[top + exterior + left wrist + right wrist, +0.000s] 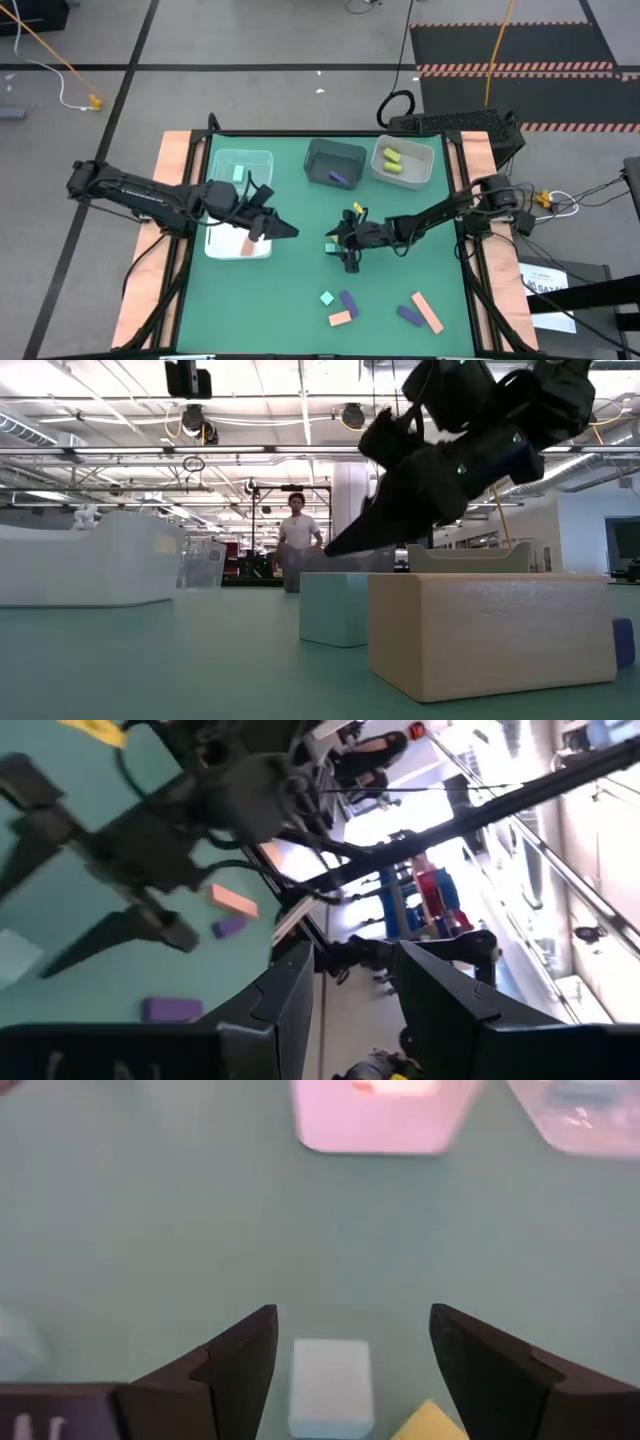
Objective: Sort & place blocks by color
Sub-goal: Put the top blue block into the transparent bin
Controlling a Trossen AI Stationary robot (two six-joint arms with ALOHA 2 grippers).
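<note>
The green desk (300, 290) sits on a grey floor with black lines, a hazard-striped mat beyond its far right corner. In the low view the room behind is a bright open hall where a person (297, 530) in a white shirt stands far off.

Taking the dark bin (335, 162) at the desk's far middle as the landmark: it holds a purple block (343, 178). Just right of it a light-grey bin (403, 163) holds two yellow-green blocks (391, 162). Left of it a clear bin (239, 167) holds a mint-teal block (238, 173), and nearer than that bin lies a white tray (238, 243) with a salmon-orange block (246, 245).

The left gripper (285, 230) hangs over the desk beside the tray, its fingers (290, 995) a narrow gap apart with nothing between them. The right gripper (338, 247) is low, on the near side of the dark bin, its fingers (240, 1355) spread wide on either side of a mint-teal cube (330, 1385); a yellow-green piece (430, 1422) lies just beside that cube.

Toward the near edge, well apart from the dark bin, lie a second mint-teal cube (327, 298), two purple bars (349, 302), and two salmon-orange bars (427, 312).
</note>
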